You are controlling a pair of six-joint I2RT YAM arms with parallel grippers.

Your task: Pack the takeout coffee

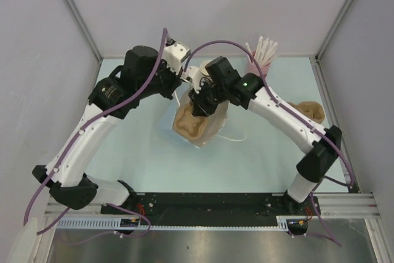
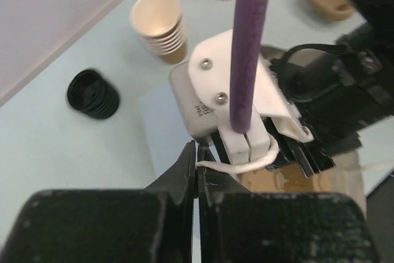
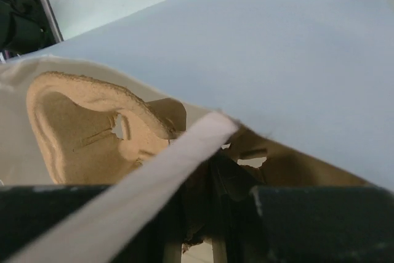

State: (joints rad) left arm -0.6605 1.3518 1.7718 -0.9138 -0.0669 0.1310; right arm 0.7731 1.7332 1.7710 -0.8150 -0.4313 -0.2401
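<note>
Takeout coffee, meaning the single lidded cup, shows in none of the views; I cannot tell whether it is hidden under the arms or deep in the bag [image 1: 206, 132]. The left pincer [image 2: 197, 159] is closed tight on the bag's thin white handle [image 2: 240, 165], lifting that side of the mouth. Just beside it and facing it, the right pincer [image 1: 198, 110] reaches into the opening. Its wrist view shows a pale blue surface above its fingers and a pulp carrier [image 3: 80, 121] ahead of them inside the bag, but not whether its jaws are gripping anything, so I cannot tell its state. The bag sits on the worktop [image 1: 135, 152] directly under both pincers. The main risk is likely the handle: it is narrow and could slide out of the left pincer, letting the mouth fall shut. If the two arms pull apart, the paper could tear or the bag tip over with the carrier. Beyond the left pincer stand a stack of lidless cups [image 2: 160, 26] and black lids [image 2: 92, 93], which could be mistaken for the takeout coffee.
</note>
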